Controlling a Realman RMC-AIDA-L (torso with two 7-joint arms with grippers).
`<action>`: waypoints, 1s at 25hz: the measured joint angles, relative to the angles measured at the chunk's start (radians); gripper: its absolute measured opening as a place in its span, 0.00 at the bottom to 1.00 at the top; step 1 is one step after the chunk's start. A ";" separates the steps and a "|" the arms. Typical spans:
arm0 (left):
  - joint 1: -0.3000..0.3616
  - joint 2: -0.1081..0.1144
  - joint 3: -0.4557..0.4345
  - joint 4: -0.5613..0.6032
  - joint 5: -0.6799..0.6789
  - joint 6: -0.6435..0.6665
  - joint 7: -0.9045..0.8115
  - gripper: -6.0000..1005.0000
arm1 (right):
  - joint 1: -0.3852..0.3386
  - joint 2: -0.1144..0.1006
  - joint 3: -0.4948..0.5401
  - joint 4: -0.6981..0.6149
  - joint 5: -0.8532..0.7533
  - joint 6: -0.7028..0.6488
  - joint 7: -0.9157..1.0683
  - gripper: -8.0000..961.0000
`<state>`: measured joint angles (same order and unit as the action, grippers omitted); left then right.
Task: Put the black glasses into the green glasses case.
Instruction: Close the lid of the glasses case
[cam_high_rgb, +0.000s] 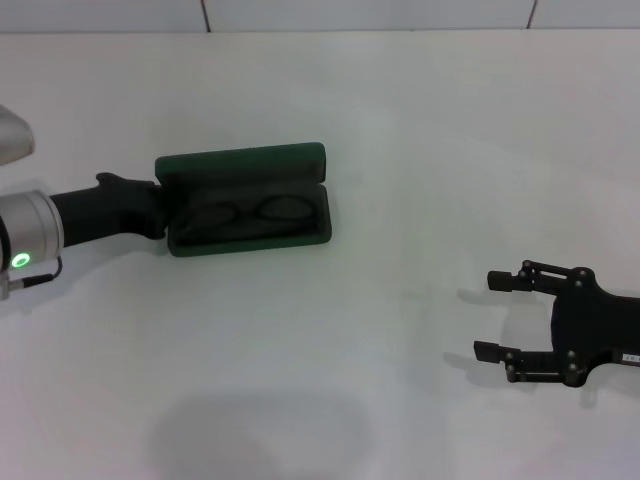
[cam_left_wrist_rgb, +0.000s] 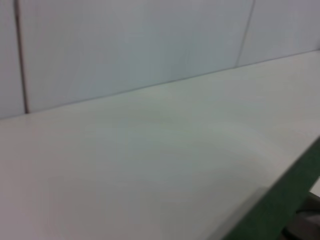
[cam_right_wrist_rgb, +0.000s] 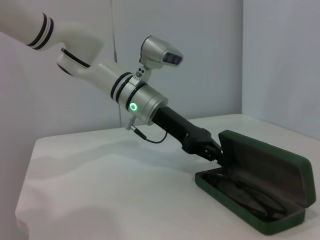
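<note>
So the thin black-framed glasses (cam_high_rgb: 250, 214) are lying inside the open dark green hard case (cam_high_rgb: 247, 200), around 11 o'clock on the white table (cam_high_rgb: 380, 330). Left gripper (cam_high_rgb: 158, 205) is at the case's 9 o'clock end; can't tell its fingers. Right gripper (cam_high_rgb: 490, 316) hovers spread wide, empty, at 4 o'clock.

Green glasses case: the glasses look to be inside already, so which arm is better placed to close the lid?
Left, probably. The left gripper is already at the end of the green glasses case, whose lid stands open with the black glasses inside. The right gripper hovers open, well away from it.
</note>
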<state>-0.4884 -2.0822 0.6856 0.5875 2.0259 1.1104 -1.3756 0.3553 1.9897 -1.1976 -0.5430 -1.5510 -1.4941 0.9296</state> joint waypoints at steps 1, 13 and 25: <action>-0.003 0.000 0.000 0.001 0.000 -0.010 0.000 0.01 | 0.001 0.000 -0.001 0.000 0.000 0.000 0.000 0.83; -0.024 0.000 -0.008 0.003 -0.042 -0.087 0.010 0.01 | 0.008 0.002 0.001 -0.001 0.000 -0.002 0.000 0.83; -0.003 0.045 0.029 0.041 -0.062 0.235 -0.240 0.01 | 0.007 0.001 0.002 -0.003 0.007 0.002 -0.004 0.82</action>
<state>-0.4917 -2.0369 0.7143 0.6281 1.9638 1.3451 -1.6160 0.3620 1.9902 -1.1954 -0.5461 -1.5442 -1.4921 0.9260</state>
